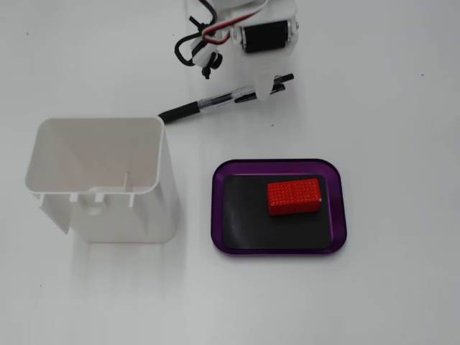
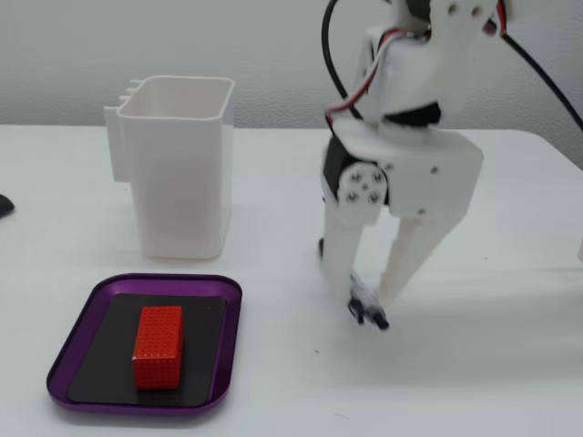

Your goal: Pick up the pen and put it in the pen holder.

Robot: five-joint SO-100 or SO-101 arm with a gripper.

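A black and clear pen (image 1: 208,104) lies on the white table, slanted, its tip pointing at the pen holder. In a fixed view its clip end (image 2: 371,315), part of its clear body and a bit of its black grip end show. My white gripper (image 2: 369,297) stands over the pen's clip end with one finger on each side, the tips closed in against the pen, which rests on the table. From above, a finger of the gripper (image 1: 267,86) covers part of the pen. The pen holder (image 1: 100,172) is a tall white open box left of the pen; it also shows in a fixed view (image 2: 182,173).
A purple tray (image 1: 338,215) with a black mat holds a red block (image 1: 293,196), in front of the pen. It shows in a fixed view (image 2: 228,346) too, with the block (image 2: 158,346). Black and red cables (image 1: 198,47) hang by the arm.
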